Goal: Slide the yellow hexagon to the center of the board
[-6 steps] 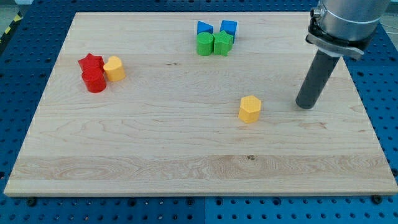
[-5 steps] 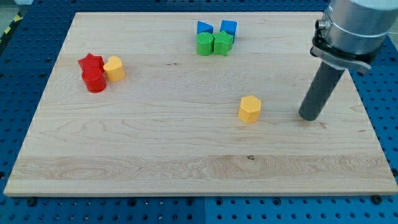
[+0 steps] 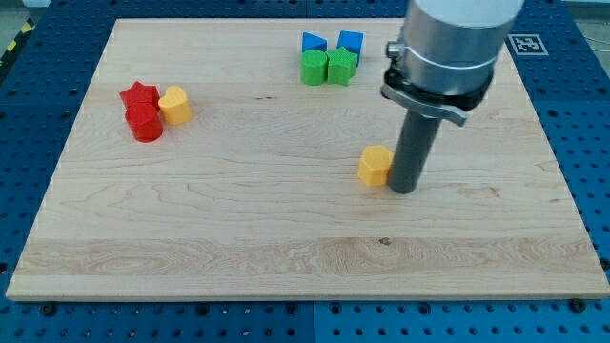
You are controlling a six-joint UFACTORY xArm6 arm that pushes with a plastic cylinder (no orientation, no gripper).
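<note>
My tip (image 3: 403,188) rested on the wooden board (image 3: 238,238) just to the view's right of the yellow hexagon (image 3: 375,166), touching its side or very nearly so — the narrow gap could not be judged. The arm carried no end effector that could open or close, only the straight dark rod, so nothing was held. The yellow hexagon sat a little to the view's right of the board's middle, well apart from every other block. Near the view's top stood a tight group of four: a blue block (image 3: 313,42) and a second blue block (image 3: 351,42) behind, with a green block (image 3: 314,69) and a green star-shaped block (image 3: 340,67) just in front of them. Toward the view's left a red star (image 3: 139,95) and a red cylinder (image 3: 145,123) sat together, with a yellow rounded block (image 3: 175,104) touching them on the view's right. The board lay on a blue perforated desk (image 3: 38,95).
</note>
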